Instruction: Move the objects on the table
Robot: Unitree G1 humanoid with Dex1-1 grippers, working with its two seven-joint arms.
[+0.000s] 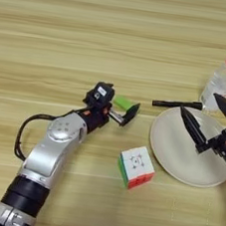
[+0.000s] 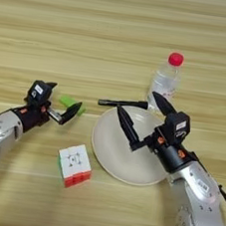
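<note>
Around the white plate, the landmark for all positions here, the objects lie within easy reach of both arms. The marker lies flat just past the plate's far rim. The bottle stands upright beyond the rim to the far right. The puzzle cube rests left of the plate, toward the robot. The green block lies further left, below the fingers of the left gripper; the jaws are set wide open above it (contact cannot be confirmed), probably for a pick. The right gripper hovers over the plate's far edge, fingers spread wide, apparently lined up on the marker. No label or writing is legible.
</note>
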